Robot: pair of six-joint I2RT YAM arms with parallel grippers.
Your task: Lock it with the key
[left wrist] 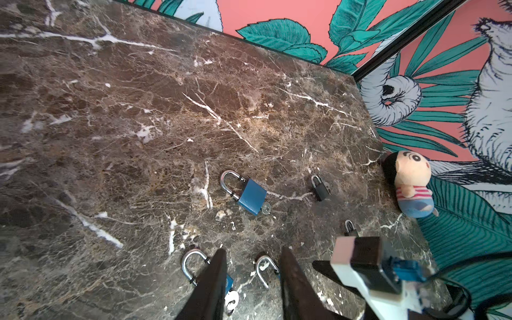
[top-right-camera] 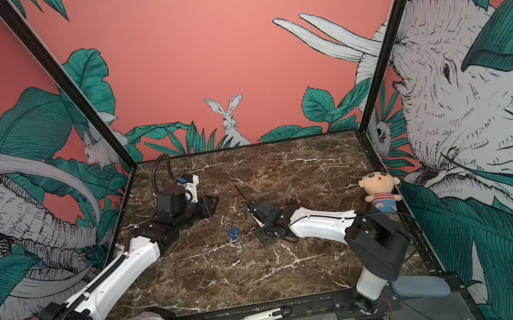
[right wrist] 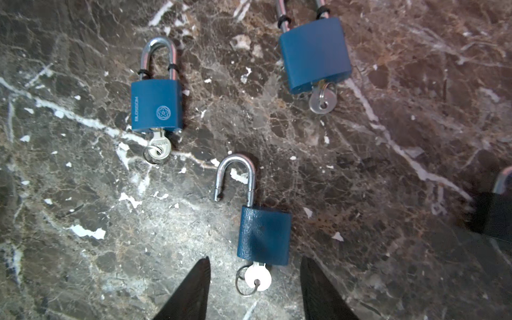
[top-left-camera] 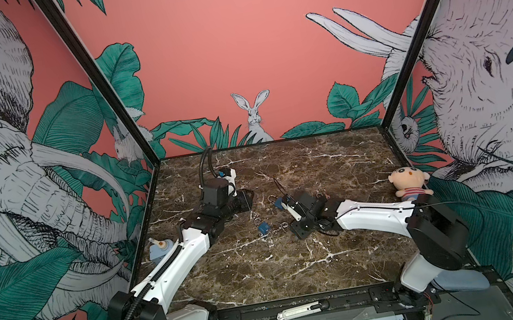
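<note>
In the right wrist view a blue padlock [right wrist: 263,235] lies on the marble table [right wrist: 83,194] with its shackle sprung open. The key [right wrist: 257,278], small and silvery with a wire ring, sticks out of its bottom. My right gripper [right wrist: 255,261] is open, its fingertips either side of the key and apart from it. Two more blue padlocks [right wrist: 156,105] [right wrist: 314,54] lie beyond, shackles down, each with a key in it. My left gripper [left wrist: 252,252] is open above an open shackle [left wrist: 264,270], one finger covering another blue padlock [left wrist: 228,282]. In a top view the grippers [top-left-camera: 248,201] [top-left-camera: 286,208] face each other mid-table.
Two small black padlocks [left wrist: 320,187] [left wrist: 349,227] lie toward the right wall, near a plush doll [top-left-camera: 408,183]. A blue-grey object [top-left-camera: 159,249] stands at the table's left edge. A utility knife [top-left-camera: 301,311] rests on the front rail. Printed walls close in three sides.
</note>
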